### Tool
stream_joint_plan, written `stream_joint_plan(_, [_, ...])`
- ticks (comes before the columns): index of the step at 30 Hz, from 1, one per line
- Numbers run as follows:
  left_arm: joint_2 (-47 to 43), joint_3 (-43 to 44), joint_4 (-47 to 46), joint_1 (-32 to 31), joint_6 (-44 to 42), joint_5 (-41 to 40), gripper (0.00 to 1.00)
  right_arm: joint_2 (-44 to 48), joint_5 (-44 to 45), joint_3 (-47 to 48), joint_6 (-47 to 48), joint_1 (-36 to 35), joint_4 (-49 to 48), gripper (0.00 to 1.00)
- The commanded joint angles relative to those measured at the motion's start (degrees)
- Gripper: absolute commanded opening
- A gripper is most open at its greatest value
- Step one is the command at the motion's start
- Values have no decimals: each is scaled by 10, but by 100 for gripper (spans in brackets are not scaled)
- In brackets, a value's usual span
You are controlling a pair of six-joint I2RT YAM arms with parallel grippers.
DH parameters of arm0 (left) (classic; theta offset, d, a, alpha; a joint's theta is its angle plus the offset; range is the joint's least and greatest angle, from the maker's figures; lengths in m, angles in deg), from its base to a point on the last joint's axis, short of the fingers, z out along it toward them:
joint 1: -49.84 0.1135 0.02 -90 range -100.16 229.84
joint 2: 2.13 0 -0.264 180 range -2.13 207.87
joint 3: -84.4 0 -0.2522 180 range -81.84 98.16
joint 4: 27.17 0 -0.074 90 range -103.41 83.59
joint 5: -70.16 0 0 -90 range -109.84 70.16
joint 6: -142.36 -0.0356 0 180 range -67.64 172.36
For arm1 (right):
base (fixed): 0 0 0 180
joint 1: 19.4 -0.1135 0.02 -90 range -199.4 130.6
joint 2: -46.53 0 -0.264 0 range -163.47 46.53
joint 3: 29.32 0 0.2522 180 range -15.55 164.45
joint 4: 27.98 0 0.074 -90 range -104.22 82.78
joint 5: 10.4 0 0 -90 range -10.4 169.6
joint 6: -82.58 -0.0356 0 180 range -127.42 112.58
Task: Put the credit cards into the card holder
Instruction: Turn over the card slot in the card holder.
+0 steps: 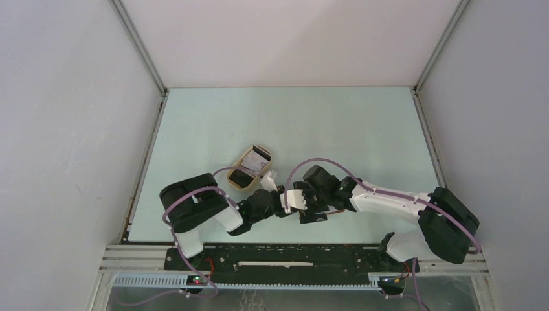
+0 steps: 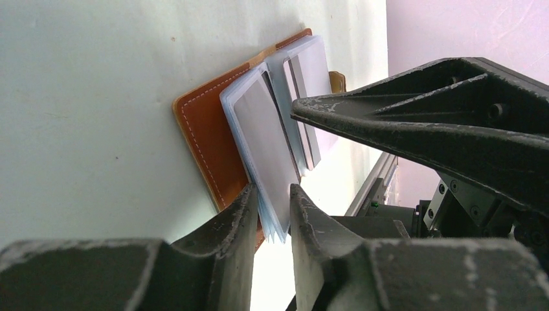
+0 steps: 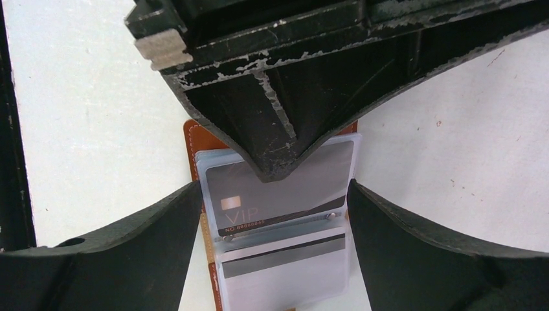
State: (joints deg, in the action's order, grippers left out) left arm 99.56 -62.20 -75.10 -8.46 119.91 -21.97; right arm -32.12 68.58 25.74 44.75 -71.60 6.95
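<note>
The reddish-brown card holder [image 2: 201, 129] lies open on the table, its clear sleeves fanned up. A whitish card [image 2: 265, 149] fills one sleeve. My left gripper [image 2: 272, 207] is shut on the lower edge of the sleeve stack. In the right wrist view a grey VIP card [image 3: 285, 201] and a whitish card with a dark stripe [image 3: 285, 272] sit in sleeves over the card holder's leather [image 3: 191, 139]. My right gripper [image 3: 273, 188] is open, its fingers either side of the card holder. The left gripper [image 3: 278, 116] holds the sleeves. From above, both grippers [image 1: 283, 197] [image 1: 303, 206] hide the card holder.
An oval tan tray [image 1: 248, 157] lies just behind the left gripper, with a whitish card [image 1: 260, 154] and a dark one [image 1: 239, 178] in it. The table's near rail [image 1: 291, 249] is close in front of the grippers. The right gripper's finger [image 2: 421, 123] reaches over the sleeves.
</note>
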Motion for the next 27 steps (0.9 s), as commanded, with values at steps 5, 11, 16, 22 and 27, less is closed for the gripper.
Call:
stream_joint_plan(5, [-9, 9, -21, 4, -1, -1, 31, 10, 4, 11, -6, 3, 1, 89])
stream_joint_plan(11, [-26, 1, -9, 5, -8, -10, 35, 10, 3, 11, -6, 5, 2, 89])
stream_joint_plan(16, [-32, 1, 0, 6, -11, -12, 36, 10, 4, 11, -8, 6, 1, 88])
stream_joint_plan(22, [-33, 0, 3, 6, -12, -12, 36, 12, 4, 12, -10, 8, 2, 87])
stream_joint_plan(27, [-32, 2, 3, 6, -13, -11, 36, 15, 1, 15, -12, 9, 4, 87])
